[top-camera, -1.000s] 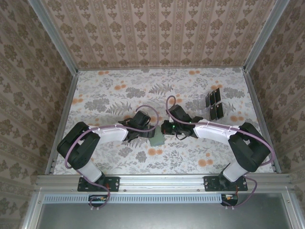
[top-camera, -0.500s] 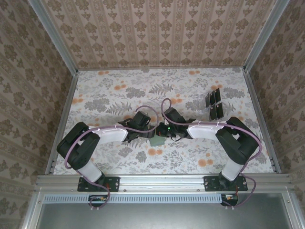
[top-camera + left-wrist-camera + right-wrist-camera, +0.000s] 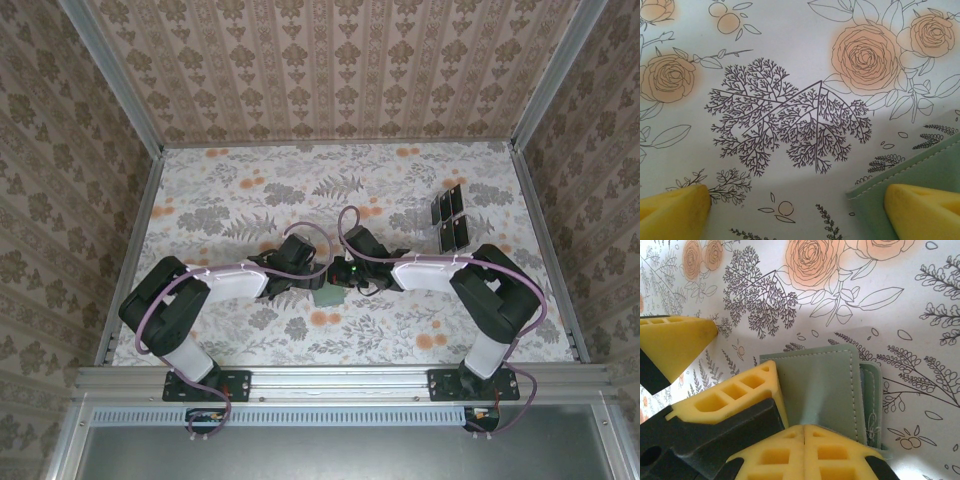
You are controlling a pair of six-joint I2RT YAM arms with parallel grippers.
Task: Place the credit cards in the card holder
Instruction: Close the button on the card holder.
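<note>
At table centre, flat grey-green stitched card holder (image 3: 825,390) lies between the arms; left gripper (image 3: 800,202) spread wide astride its corner; right gripper (image 3: 805,432) closed at its near edge; glossy black credit cards (image 3: 452,218) far right; holder probably light, limp, slidey; pin its edges.

The left arm (image 3: 225,280) and the right arm (image 3: 432,272) each have smooth white shells between bulky black joints. A purple cable (image 3: 310,232) loops along each arm toward black base plates (image 3: 205,384) at seven and five o'clock. A green light (image 3: 352,268) glows on the right wrist. The right gripper (image 3: 804,440) has yellow fingers (image 3: 840,455) moulded with square recesses.
</note>
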